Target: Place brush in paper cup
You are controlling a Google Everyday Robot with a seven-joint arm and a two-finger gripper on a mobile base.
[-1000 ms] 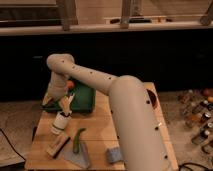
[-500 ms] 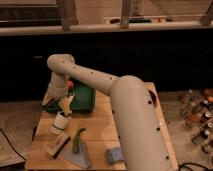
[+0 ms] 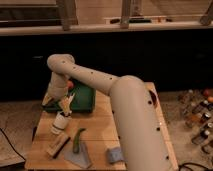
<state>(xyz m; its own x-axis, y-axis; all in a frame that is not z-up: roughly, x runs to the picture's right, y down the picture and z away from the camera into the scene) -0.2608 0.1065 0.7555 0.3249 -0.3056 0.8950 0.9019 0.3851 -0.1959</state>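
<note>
Above the paper cup (image 3: 59,123), the bent arm's (image 3: 102,82) end effector (image 3: 63,101) hangs released.

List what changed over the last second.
Nothing visibly changed. The gripper hangs just above the cup, with the brush at the cup's mouth. The block, green vegetable and tray lie as before.

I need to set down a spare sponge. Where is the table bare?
Bare wood lies below the green tray, between the paper cup and the robot arm. The front-left is crowded: cup, wooden block, green vegetable, grey cloth. The gripper hangs open above the cup.
</note>
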